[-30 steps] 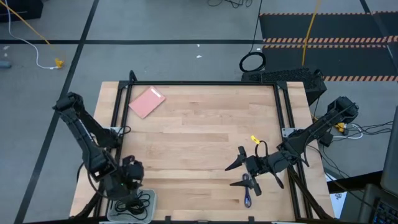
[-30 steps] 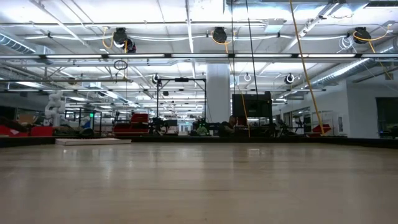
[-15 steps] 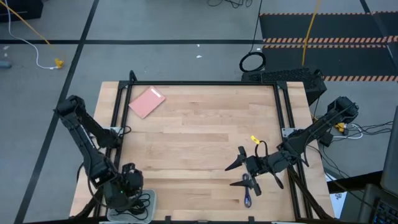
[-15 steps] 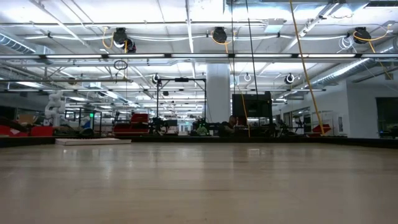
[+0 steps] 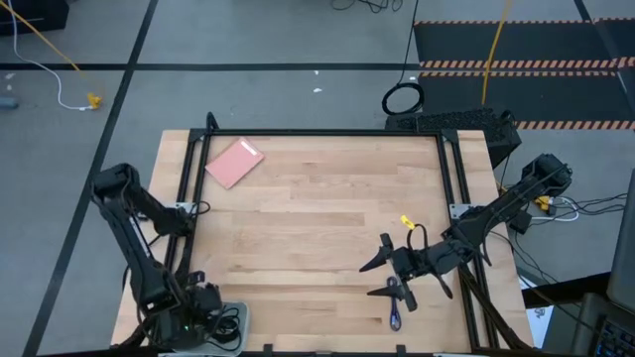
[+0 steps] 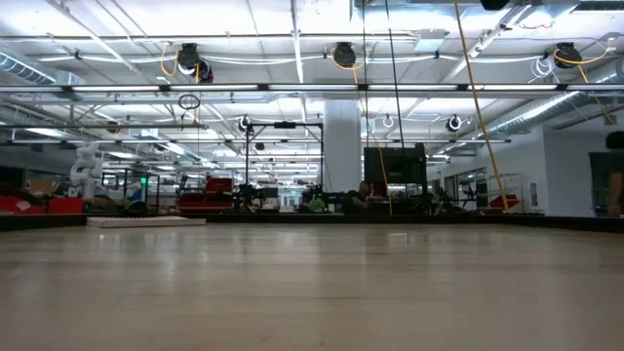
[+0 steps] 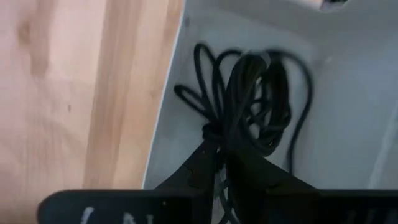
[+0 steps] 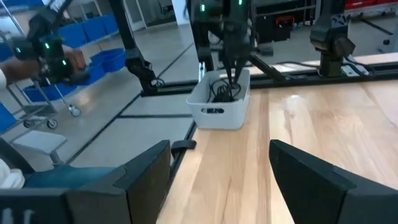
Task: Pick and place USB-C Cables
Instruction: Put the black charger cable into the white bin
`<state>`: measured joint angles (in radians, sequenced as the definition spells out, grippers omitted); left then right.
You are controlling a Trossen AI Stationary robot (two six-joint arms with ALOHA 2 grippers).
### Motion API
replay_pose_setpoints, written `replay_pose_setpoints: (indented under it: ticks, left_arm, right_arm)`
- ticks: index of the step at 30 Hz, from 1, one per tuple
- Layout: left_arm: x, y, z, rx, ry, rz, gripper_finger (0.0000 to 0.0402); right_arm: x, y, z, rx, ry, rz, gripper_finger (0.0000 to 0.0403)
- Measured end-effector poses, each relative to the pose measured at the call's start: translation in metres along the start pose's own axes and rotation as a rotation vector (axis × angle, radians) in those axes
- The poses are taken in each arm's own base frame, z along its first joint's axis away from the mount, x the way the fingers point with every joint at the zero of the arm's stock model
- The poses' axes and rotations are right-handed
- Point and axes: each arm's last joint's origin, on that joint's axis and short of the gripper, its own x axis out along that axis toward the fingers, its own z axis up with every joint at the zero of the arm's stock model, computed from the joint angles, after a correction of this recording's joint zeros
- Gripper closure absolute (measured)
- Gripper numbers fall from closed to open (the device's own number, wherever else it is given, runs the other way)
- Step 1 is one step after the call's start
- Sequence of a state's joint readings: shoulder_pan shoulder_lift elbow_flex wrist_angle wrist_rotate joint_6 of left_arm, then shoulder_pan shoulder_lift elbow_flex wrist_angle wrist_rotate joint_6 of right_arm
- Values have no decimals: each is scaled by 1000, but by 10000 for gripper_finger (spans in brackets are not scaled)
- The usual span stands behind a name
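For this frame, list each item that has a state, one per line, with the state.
left gripper: down inside the white bin, fingers closed on the black cables.
black cables: coiled in a bundle, in the bin.
white bin: at the table's corner, upright, holding the black cables.
right gripper: open, holding nothing, above the table.
purple-blue cable: lying on the table by the right gripper, not picked.
pink card: flat on the table, untouched.

Two arms work at one desk (image 5: 317, 198). One white bin (image 8: 221, 106) stands at the desk's near left corner, with black cables (image 7: 249, 106) coiled inside; their number cannot be told apart. One purple-blue cable (image 5: 395, 315) lies on the desk. One pink card (image 5: 234, 163) lies near the far left corner.
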<state>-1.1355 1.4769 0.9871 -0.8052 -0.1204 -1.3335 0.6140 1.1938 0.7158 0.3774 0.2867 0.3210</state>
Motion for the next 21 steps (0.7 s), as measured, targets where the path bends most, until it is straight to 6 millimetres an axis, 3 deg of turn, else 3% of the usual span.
replay_pose_setpoints:
  ticks: [10,21]
  left_arm:
    - [19,-7,-5,-1,85,12,398]
    - [38,-7,-6,12,98,85,370]
  right_arm:
    - [0,0,1,2,-6,2,136]
    - [0,0,0,2,-6,4,136]
